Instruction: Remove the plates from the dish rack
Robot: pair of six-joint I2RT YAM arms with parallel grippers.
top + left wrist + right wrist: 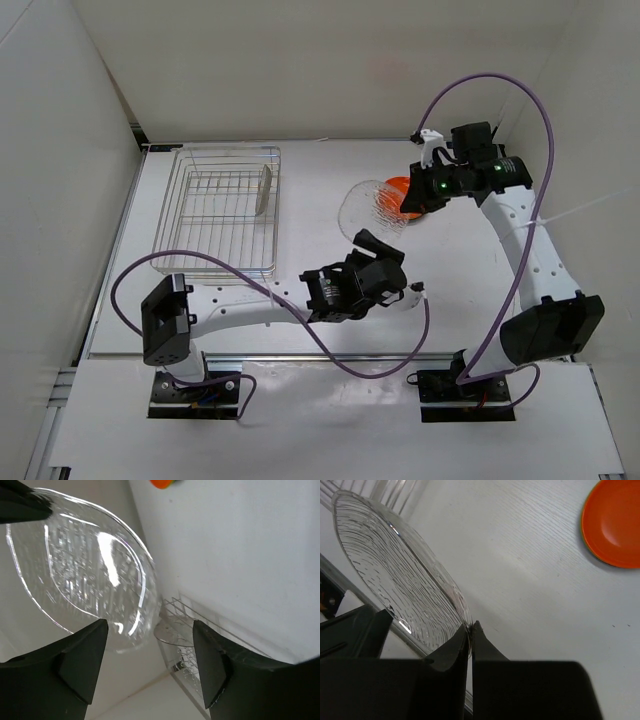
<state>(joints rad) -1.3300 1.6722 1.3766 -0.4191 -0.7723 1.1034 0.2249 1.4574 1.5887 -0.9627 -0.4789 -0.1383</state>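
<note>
Clamped on the rim of the clear plate [395, 570], the right end effector [470, 630] should lay it flat beside the orange plate [615, 525], upper right, once the left end effector [150, 652], spread apart, backs off.

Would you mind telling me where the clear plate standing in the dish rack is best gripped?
I'd pinch its top rim, coming down from above: the clear plate stands on edge by the right wall of the dish rack, so the thin upper edge is exposed while wires surround its lower part.
</note>
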